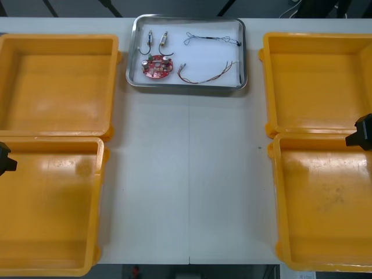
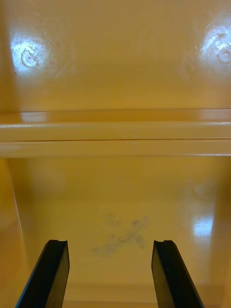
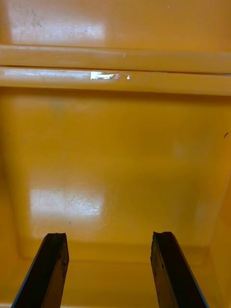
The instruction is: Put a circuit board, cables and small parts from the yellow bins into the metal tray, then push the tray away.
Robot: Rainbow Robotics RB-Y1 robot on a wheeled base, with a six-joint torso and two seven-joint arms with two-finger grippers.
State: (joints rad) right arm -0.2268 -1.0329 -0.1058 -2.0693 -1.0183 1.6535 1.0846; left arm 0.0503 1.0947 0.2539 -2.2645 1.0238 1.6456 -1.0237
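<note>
The metal tray [image 1: 137, 80], white inside, lies at the table's far middle. In it are a round red circuit board [image 1: 157, 67], two small metal parts [image 1: 150, 38] [image 1: 164, 39], a dark cable [image 1: 212, 39] and a red and yellow cable [image 1: 206, 76]. My left gripper [image 3: 109, 238] hangs open over the bare floor of the near left yellow bin [image 3: 115, 159], with nothing between its fingers. My right gripper [image 2: 110, 245] is open above the near right yellow bin [image 2: 120, 202], holding nothing. Both arms show at the front view's side edges, left [image 1: 4, 158] and right [image 1: 363, 132].
Two yellow bins stand at each side: far left [image 1: 58, 87], near left [image 1: 46, 215], far right [image 1: 317, 87], near right [image 1: 325, 203]. Their floors look bare. A wide strip of light table [image 1: 189, 174] runs between them, from the tray to the front edge.
</note>
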